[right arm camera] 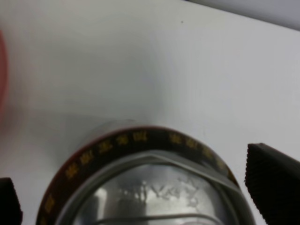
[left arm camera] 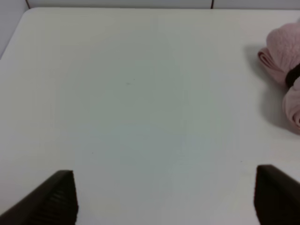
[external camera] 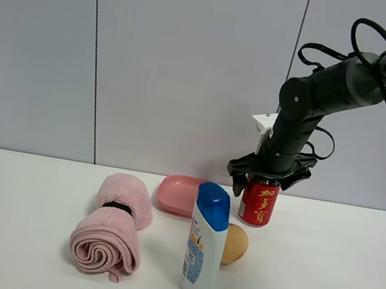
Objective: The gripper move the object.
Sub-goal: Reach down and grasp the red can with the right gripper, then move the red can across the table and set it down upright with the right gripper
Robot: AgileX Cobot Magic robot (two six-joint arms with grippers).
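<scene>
The red can [external camera: 257, 203] with yellow characters stands upright on the white table [external camera: 325, 280], right of the pink dish. My right gripper [external camera: 268, 176] hangs straight over it, its black fingers spread on either side of the can's top. In the right wrist view the silver top and black band of the can [right arm camera: 140, 187] fill the space between the fingers [right arm camera: 274, 183], with small gaps at both sides, so the right gripper [right arm camera: 133, 197] is open. My left gripper [left arm camera: 164, 201] is open and empty above bare table; it does not show in the exterior high view.
A white shampoo bottle with a blue cap [external camera: 206, 242] stands in front of the can, a brown potato-like object [external camera: 235, 244] beside it. A pink dish [external camera: 178, 194] lies left of the can. A rolled pink towel [external camera: 111, 228] lies further left, also in the left wrist view [left arm camera: 283, 70].
</scene>
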